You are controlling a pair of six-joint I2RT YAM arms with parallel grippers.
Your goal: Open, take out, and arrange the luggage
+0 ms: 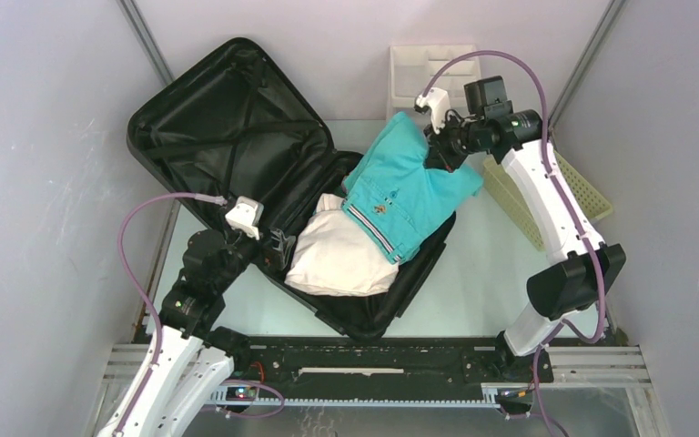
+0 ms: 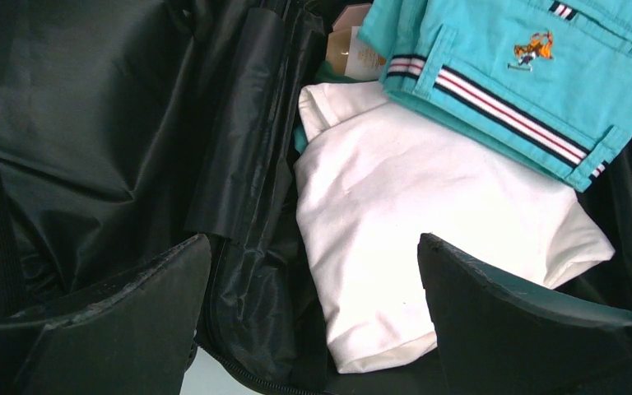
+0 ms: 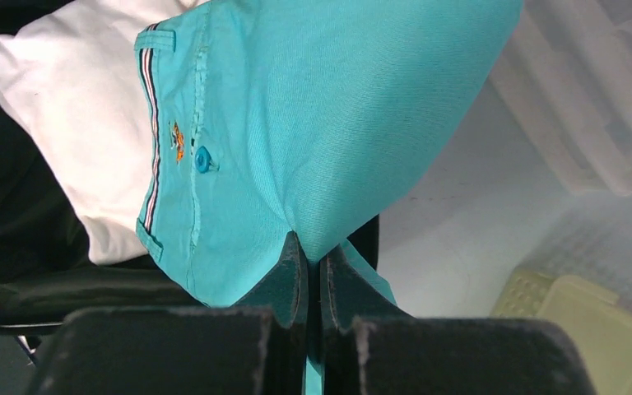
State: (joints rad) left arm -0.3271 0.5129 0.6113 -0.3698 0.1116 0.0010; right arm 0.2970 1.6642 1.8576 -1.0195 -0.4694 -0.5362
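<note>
The black luggage [image 1: 227, 118] lies open on the table, its lid leaning back at the left. In its lower half lies a folded white garment [image 1: 337, 255], also in the left wrist view [image 2: 428, 214]. My right gripper [image 1: 439, 157] is shut on turquoise shorts [image 1: 410, 187] and holds them lifted over the luggage's right edge; the fabric is pinched between the fingertips [image 3: 313, 251]. My left gripper [image 1: 268, 248] is open and empty, its fingers [image 2: 123, 313] hovering over the lining [image 2: 90, 123] and the near corner of the white garment.
A white drawer organizer [image 1: 432, 77] stands at the back. A pale yellow perforated basket [image 1: 546, 196] sits at the right, under my right arm, and shows in the right wrist view [image 3: 592, 321]. Grey walls close in both sides.
</note>
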